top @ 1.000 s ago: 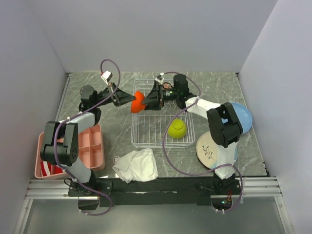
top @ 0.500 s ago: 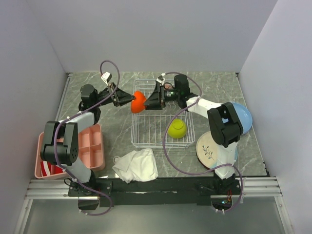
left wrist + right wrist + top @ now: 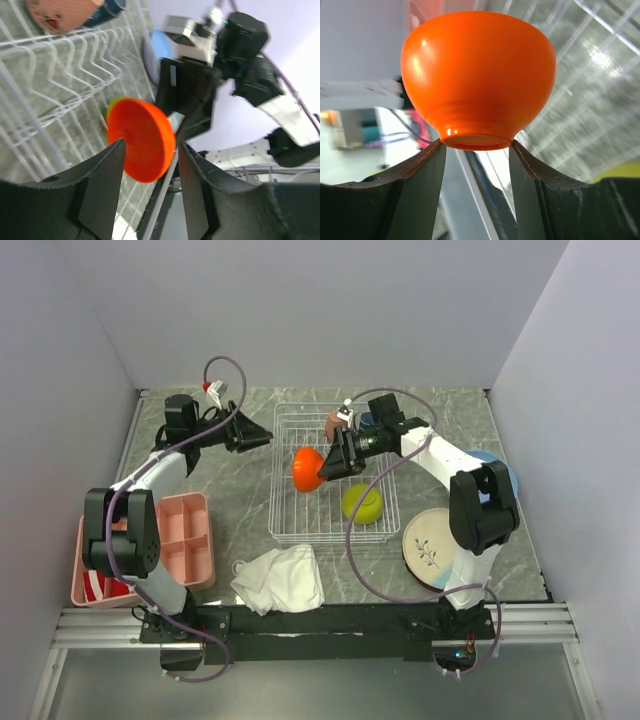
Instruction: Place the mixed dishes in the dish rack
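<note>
Fingers, right (image 3: 422, 187): pinched on the foot ring of the orange bowl (image 3: 477, 75), one either side. Right gripper (image 3: 324, 466) holds that bowl on its side above the left half of the rack (image 3: 290, 518); whether it touches the wires cannot be told. Fingers, left (image 3: 100, 190): spread, nothing between them. Left gripper (image 3: 262, 438) hangs just outside the rack's far-left corner. In rack: green bowl (image 3: 362, 503), near right; pink mug (image 3: 335, 425) and blue mug (image 3: 368, 421), far side. On table (image 3: 450, 430), right of rack: cream plate (image 3: 430, 545); blue plate (image 3: 505, 472), partly hidden by the right arm (image 3: 480, 505). Left of rack: tray (image 3: 190, 540). Near edge: cloth (image 3: 280, 578).
</note>
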Controlling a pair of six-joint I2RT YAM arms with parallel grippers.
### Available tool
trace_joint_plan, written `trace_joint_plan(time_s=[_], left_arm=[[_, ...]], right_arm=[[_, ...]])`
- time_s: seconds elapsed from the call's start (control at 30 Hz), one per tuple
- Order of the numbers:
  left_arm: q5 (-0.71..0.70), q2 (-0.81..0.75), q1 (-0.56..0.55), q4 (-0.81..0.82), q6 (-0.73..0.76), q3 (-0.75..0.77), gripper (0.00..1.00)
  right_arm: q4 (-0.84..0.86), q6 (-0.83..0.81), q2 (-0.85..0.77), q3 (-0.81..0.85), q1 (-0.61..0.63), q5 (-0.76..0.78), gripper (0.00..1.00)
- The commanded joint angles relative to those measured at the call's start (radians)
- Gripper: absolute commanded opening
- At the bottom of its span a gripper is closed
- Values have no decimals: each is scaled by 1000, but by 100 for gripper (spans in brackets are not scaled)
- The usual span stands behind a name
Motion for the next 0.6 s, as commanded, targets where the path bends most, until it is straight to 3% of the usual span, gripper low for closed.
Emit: trace_joint_plan(time_s=[0.0,0.27,0.57], left_arm=[[-18,-3,34,-113,143,64,52],[-40,-46,52,-187,257,79,51],[-48,-132,83,-185,283,18,51]], right_arm=[[-291,-325,-106,66,-1,121,47],[-530,-603,-113,158,71,345,45],[-558,-690,-56,238,180,595,44]])
